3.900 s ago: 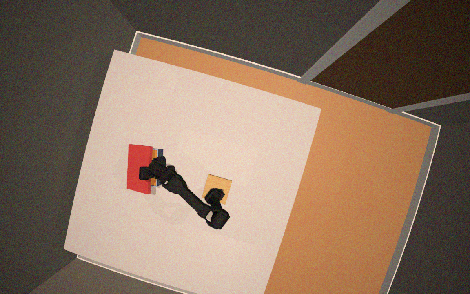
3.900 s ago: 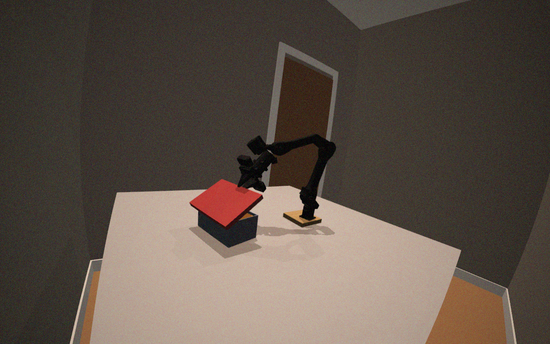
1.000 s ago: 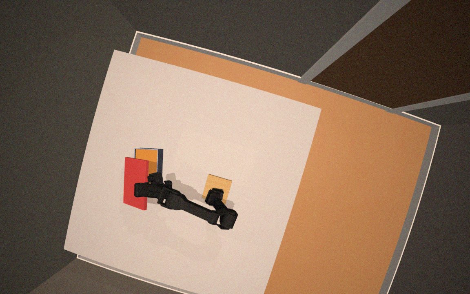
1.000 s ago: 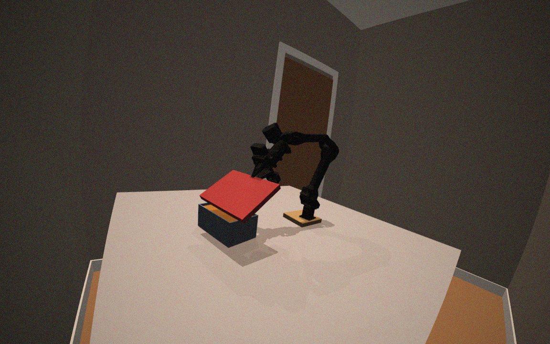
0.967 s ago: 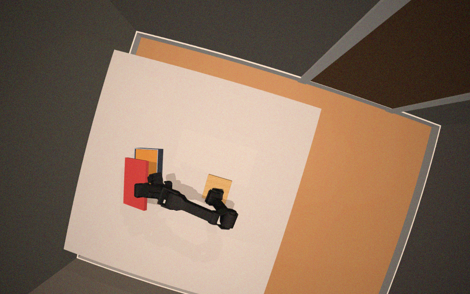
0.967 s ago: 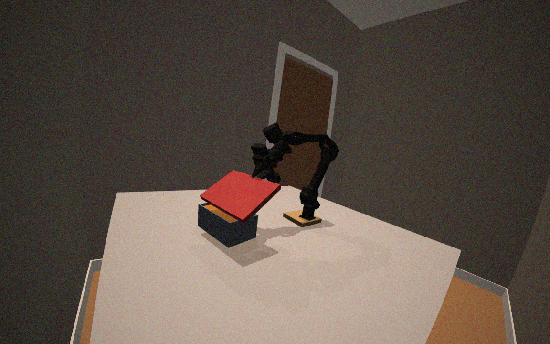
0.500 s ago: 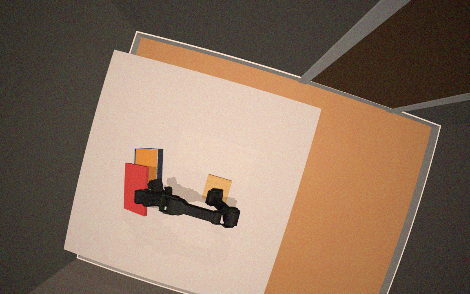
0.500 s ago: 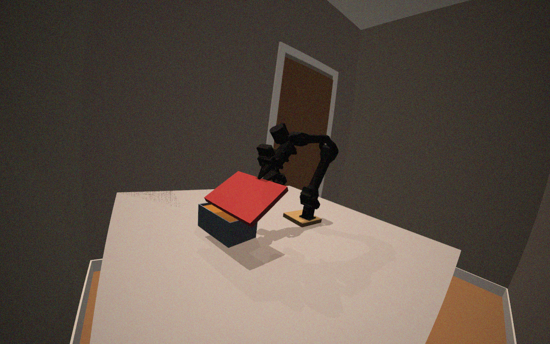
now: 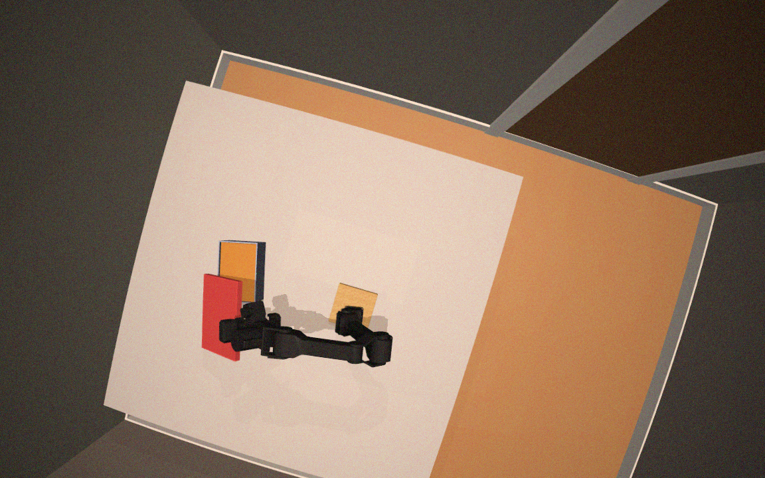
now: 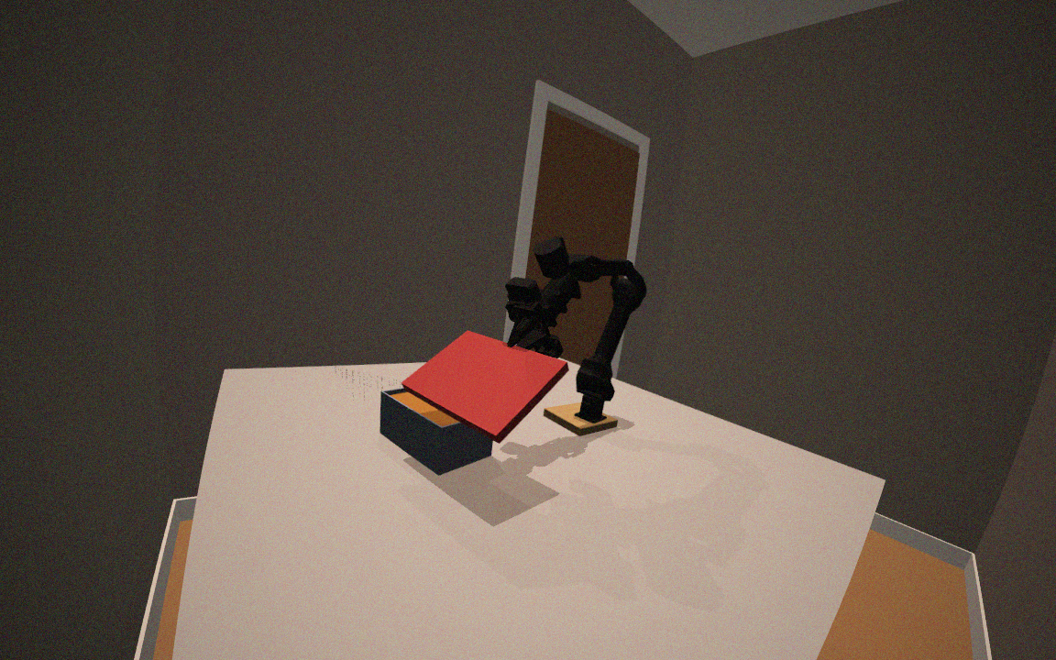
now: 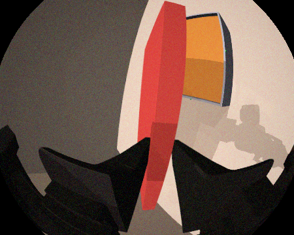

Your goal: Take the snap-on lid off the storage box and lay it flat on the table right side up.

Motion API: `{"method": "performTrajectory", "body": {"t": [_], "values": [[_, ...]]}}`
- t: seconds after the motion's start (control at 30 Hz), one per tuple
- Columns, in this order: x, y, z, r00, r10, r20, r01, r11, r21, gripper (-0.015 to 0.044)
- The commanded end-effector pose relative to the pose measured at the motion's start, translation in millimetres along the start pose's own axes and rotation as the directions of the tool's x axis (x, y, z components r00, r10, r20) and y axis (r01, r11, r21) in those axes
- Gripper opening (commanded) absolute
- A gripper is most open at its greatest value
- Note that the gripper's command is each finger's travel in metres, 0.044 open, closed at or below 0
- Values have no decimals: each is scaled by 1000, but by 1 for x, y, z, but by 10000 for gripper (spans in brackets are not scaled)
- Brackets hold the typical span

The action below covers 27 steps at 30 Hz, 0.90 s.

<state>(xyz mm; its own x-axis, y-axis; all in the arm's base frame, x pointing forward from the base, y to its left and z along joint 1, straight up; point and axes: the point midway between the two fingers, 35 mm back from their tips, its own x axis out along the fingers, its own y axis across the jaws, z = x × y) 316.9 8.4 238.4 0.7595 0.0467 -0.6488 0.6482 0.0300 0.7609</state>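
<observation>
The dark blue storage box [image 9: 261, 261] [image 10: 434, 439] [image 11: 225, 70] stands open on the white table, its orange inside showing. The red lid [image 9: 220, 315] [image 10: 484, 381] [image 11: 162, 91] is off the box and held in the air, tilted, overlapping the box's near corner. My gripper [image 9: 229, 330] [image 10: 533, 343] [image 11: 161, 143] is shut on the lid's edge, one finger on each face. In the wrist view the lid runs edge-on between the fingers, with the box just to its right.
The arm's tan base plate [image 9: 354, 300] [image 10: 581, 420] sits on the white table [image 9: 343, 208] [image 10: 351, 557] to the right of the box. The table's left edge lies close beyond the lid. An orange floor [image 9: 581, 297] lies beyond the table.
</observation>
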Motion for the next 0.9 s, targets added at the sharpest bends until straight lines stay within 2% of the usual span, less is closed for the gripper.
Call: {"method": "performTrajectory", "body": {"t": [0.0,0.87], "values": [[-5,4,-7,1000,24,4,-24,1000,3,0],[-8,1,-59,1000,23,0,-23,1000,6,0]]}}
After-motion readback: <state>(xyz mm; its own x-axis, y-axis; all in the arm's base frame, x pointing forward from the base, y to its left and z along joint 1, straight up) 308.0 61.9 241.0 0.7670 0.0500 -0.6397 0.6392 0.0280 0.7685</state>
